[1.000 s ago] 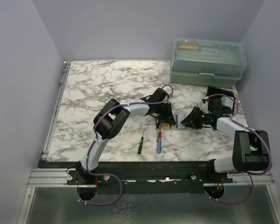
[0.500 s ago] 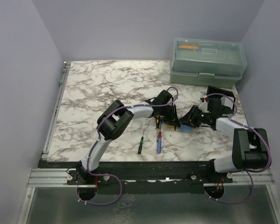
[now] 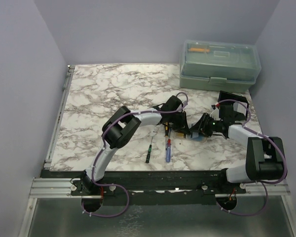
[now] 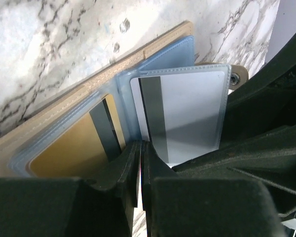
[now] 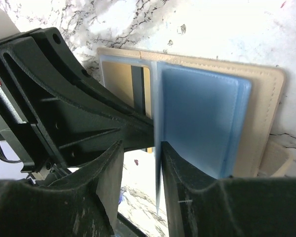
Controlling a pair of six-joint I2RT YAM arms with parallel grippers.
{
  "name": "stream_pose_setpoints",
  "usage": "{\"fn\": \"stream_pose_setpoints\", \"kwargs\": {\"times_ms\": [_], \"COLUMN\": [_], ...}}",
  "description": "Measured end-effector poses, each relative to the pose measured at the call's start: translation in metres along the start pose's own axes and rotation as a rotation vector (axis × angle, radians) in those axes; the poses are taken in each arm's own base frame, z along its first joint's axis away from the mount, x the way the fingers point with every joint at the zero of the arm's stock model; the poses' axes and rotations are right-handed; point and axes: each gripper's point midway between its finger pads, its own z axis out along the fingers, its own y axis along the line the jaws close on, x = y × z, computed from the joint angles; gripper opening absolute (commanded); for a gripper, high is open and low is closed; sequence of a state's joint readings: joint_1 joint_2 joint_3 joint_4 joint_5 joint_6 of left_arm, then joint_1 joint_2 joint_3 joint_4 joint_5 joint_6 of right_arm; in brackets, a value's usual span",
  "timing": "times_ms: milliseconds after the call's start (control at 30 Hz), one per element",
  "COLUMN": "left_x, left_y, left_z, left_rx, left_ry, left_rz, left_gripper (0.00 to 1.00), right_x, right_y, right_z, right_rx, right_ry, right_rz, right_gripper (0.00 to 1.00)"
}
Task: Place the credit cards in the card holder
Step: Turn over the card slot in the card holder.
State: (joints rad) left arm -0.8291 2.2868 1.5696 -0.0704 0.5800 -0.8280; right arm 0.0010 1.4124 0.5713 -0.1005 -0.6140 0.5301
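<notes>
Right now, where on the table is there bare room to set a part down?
The whole left half of the table, from the rail to the left arm, is bare; so is the back strip left of the toolbox. Crowded: centre-right, where it and the right arm meet over the wallet, screwdrivers just in front.

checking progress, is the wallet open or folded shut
Open: the wallet lies spread, a gold card and a white card showing inside.

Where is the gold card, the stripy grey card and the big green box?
gold card (image 4: 64,148): left wrist view, gold face under clear sleeve.
stripy grey card (image 4: 192,113): left wrist view, pale part beside stripe.
big green box (image 3: 226,60): top view, its lid.
</notes>
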Motion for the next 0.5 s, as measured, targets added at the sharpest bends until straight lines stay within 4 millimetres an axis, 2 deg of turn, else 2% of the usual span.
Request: {"fn": "stream_pose_setpoints", "kwargs": {"times_ms": [167, 300, 400, 500], "left_x": [0.007, 0.013, 0.012, 0.002], "left_y": [0.003, 0.008, 0.007, -0.004], "left_z": [-0.010, -0.028, -0.047, -0.068], "left_rx": [-0.011, -0.029, -0.022, 0.006], "left_ry": [0.004, 0.010, 0.004, -0.024], "left_rz": [-0.011, -0.030, -0.037, -0.031], "left_gripper": [0.24, 0.36, 0.41, 0.43], "right_x": [0.001, 0.003, 0.002, 0.001], "right_y": [0.002, 0.003, 0.007, 0.015], "right_z": [0.000, -0.001, -0.002, -0.002], "right_rx": [-0.013, -0.024, -0.037, -0.063], "right_ry": [0.008, 0.018, 0.024, 0.031], "right_rz": [-0.006, -0.019, -0.030, -0.044], "right_gripper": [0.45, 0.47, 0.48, 0.49]}}
